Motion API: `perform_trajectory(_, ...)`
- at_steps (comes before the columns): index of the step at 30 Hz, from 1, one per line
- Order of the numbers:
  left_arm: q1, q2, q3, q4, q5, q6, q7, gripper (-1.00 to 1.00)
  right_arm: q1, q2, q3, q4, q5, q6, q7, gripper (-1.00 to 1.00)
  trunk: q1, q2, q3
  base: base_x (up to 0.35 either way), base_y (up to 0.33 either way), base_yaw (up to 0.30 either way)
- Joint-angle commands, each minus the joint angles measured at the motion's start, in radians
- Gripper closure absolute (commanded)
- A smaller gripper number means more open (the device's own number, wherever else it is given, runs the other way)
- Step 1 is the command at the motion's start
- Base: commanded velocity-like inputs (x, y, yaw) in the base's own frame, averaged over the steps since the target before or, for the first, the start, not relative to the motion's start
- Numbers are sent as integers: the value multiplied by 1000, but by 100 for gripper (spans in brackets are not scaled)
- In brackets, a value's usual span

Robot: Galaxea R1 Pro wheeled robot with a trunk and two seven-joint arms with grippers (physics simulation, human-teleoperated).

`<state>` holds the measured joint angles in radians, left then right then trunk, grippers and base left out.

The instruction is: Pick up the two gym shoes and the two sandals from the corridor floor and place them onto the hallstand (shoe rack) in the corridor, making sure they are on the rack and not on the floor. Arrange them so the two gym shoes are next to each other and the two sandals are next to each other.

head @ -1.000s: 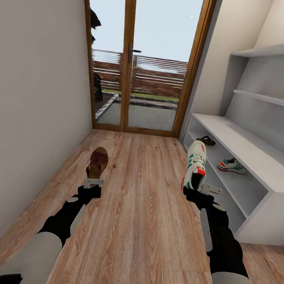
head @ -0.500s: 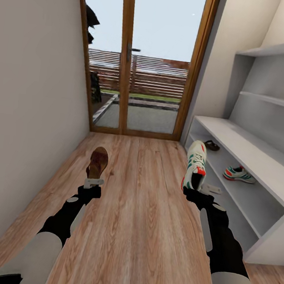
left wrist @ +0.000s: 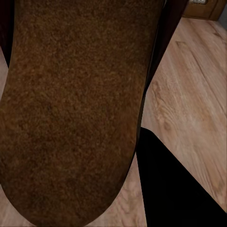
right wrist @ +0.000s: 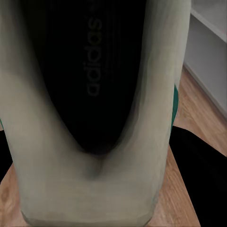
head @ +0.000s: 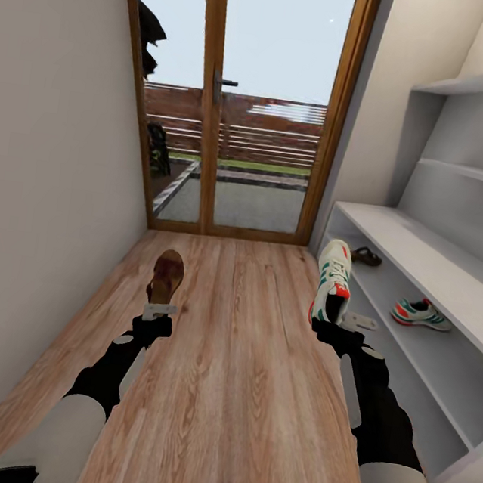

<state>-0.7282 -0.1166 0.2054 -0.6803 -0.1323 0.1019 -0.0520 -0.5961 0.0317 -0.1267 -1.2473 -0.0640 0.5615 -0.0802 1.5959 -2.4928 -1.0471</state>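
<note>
Both arms are out in front of the robot, and each one is carrying footwear. The left end effector (head: 159,310) is clamping the heel end of a brown sandal (head: 167,276), toe pointing toward the glass door (head: 251,113), held clear of the corridor floor (head: 229,392). In the left wrist view its tan footbed (left wrist: 71,109) is looming right up against the lens. The right end effector (head: 342,320) is gripping a white gym shoe (head: 332,279) by its heel, and the right wrist view is looking straight down into its dark inside (right wrist: 90,71).

Over on the right, the hallstand (head: 422,258) is already holding the other two: a second sandal (head: 366,256) at the far end of the open shelf, and a second gym shoe (head: 420,314) nearer along it, the two well apart.

By my reckoning, the sandal is going to be light and floppy, so a heel pinch may be letting the toe droop or swing. The sneaker is looking stiffer at the heel, a firmer hold, though its weight is hanging forward. Each one is needing to land just beside its mate on that shelf.
</note>
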Motion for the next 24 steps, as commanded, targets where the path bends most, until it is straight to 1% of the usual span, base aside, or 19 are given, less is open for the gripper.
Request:
perform_trajectory(1,0,-2,6,-2,-13,5,-6,100,-1,1,-1,-1,-6,5,-6,100,0,0,-1,344,48,0)
perform_trajectory(10,-1,-2,6,-2,-13,5,-6,100,-1,1,1,-1,-5,5,-4,100,0,0,-1,344,79,0)
perform_trajectory(24,0,-2,6,-2,-13,5,-6,100,-1,1,-1,-1,-5,4,-4,100,0,0,-1,340,124,0)
